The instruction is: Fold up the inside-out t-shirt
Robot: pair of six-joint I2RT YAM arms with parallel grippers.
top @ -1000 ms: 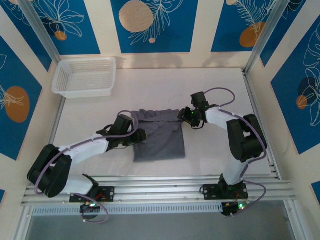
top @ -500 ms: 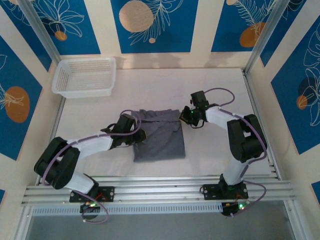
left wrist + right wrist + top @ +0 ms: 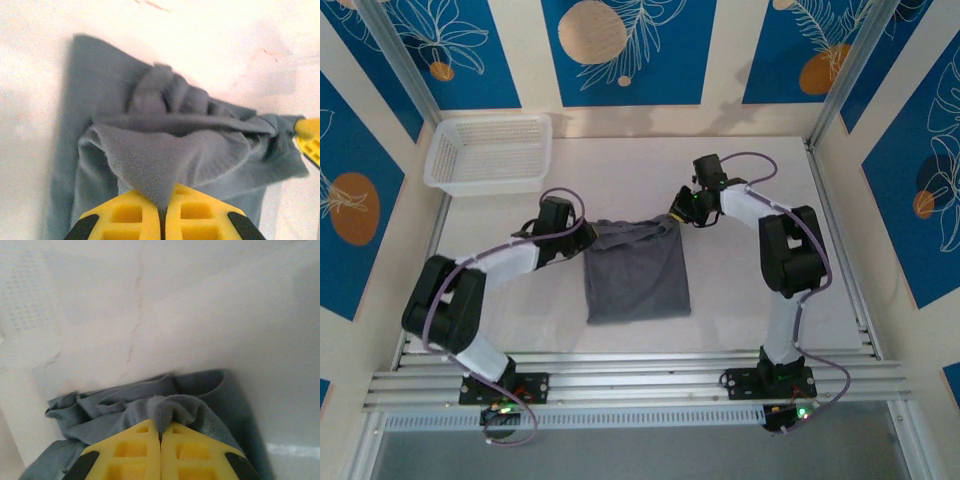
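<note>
Grey t-shirt lies on the table, its far edge stretched straighter and farther back than 1 second ago. At its far corners the left gripper and right gripper pinch the cloth tight, both moved back too.

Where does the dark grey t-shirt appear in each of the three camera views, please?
Top external: t-shirt at the centre of the table, between both arms.
Left wrist: t-shirt across the middle, pinched by the left gripper at bottom.
Right wrist: t-shirt at lower centre, pinched by the right gripper.
Shared landmark: the right gripper on the t-shirt's far right corner.
</note>
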